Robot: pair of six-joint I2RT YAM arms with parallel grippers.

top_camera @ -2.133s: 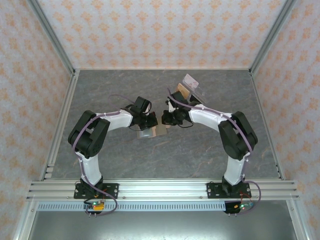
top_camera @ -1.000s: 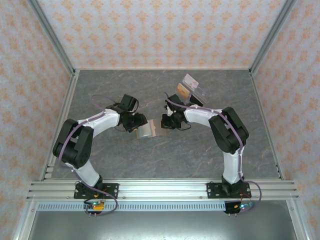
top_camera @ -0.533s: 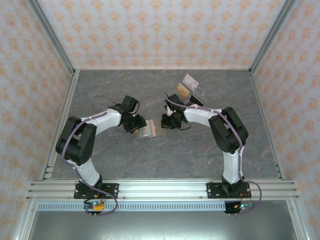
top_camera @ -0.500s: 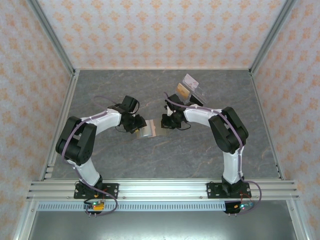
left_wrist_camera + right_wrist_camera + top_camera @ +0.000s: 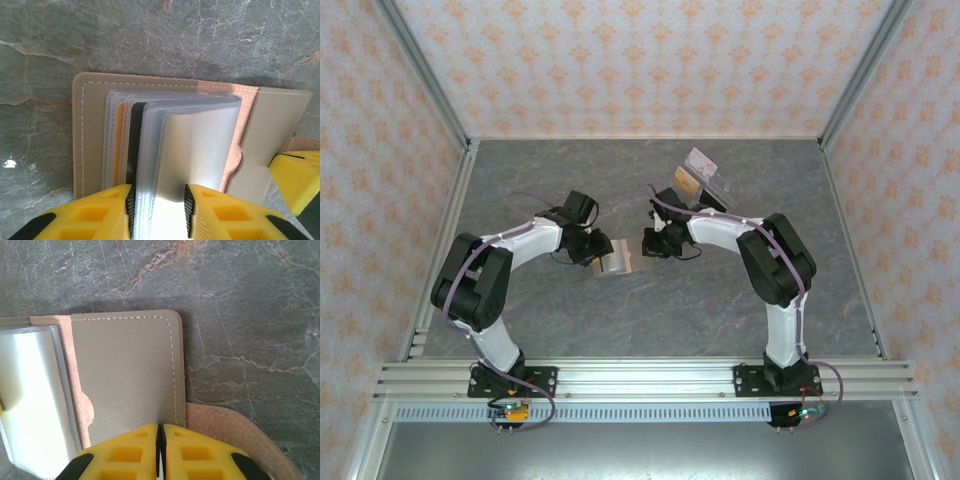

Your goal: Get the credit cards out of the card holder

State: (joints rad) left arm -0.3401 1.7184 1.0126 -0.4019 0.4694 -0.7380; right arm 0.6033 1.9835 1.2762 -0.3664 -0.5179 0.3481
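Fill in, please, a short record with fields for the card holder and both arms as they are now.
card holder: open, lying on the table
clear sleeves: fanned up from the spine
orange card: inside a sleeve, edge showing
left gripper: jaws closed against the clear sleeves' sides
right gripper: jaws shut, tips on the right flap

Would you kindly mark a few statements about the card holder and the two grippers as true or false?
1. The card holder lies open on the table. True.
2. The left gripper straddles the clear sleeves. True.
3. The right gripper has its jaws wide open. False: they are shut, with the tips at the holder's right cover.
4. An orange credit card lies loose on the table. False: the orange credit card shows as an edge tucked among the sleeves.
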